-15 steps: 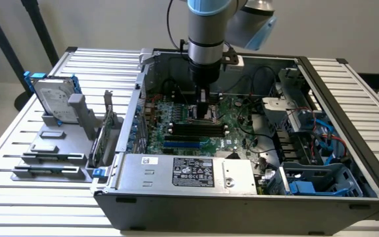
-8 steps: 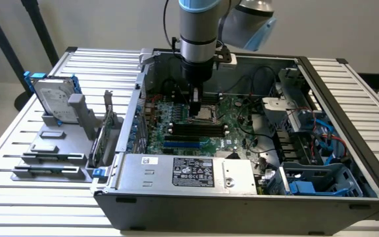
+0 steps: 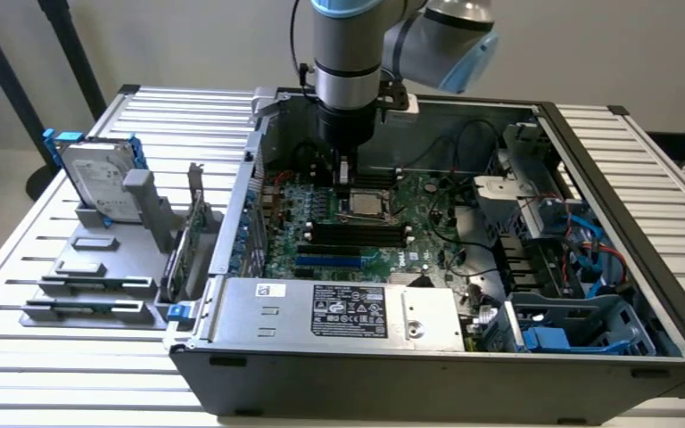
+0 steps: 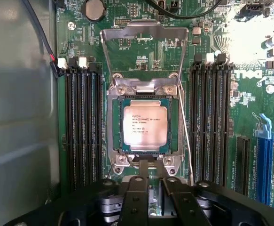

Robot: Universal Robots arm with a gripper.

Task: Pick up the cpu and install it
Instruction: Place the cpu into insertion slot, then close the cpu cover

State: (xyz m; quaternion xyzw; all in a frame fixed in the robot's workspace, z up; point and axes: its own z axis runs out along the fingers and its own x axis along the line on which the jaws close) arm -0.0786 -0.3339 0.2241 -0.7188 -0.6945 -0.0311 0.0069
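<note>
- The case [image 3: 438,367] stands open on a slatted table [image 3: 69,379], with 1 long wall nearest the exterior view.
- Just inside that wall lies a silver power supply [image 3: 331,310] with a printed label on top.
- Outside the case, at the exterior view's left, a grey rack [image 3: 86,287] holds flat grey blocks. Behind them a hard drive [image 3: 90,174] in a blue frame stands upright.
- Past the power supply the green board [image 3: 428,239] lies flat on the case floor. A blue slot [image 3: 325,261] runs across its near part.
- Beyond that slot, 2 banks of black memory slots [image 4: 82,127] flank the socket [image 4: 112,136], 1 on each side.
- The cpu [image 3: 363,207] [image 4: 144,125] sits flat in the socket at the middle of the board. Its silver top faces up, its edges are square to the frame, and it has printed text on it.
- The load plate [image 4: 144,49] is swung open, on the side of the socket away from the fingers.
- The gripper [image 3: 344,185] [image 4: 154,182] hangs just over the left edge of the socket in the exterior view, close to the cpu but apart from it. The jaws are narrow, with a slim gap between the tips and nothing in it.
- The arm [image 3: 345,62] drops straight down into the case from above.
</note>
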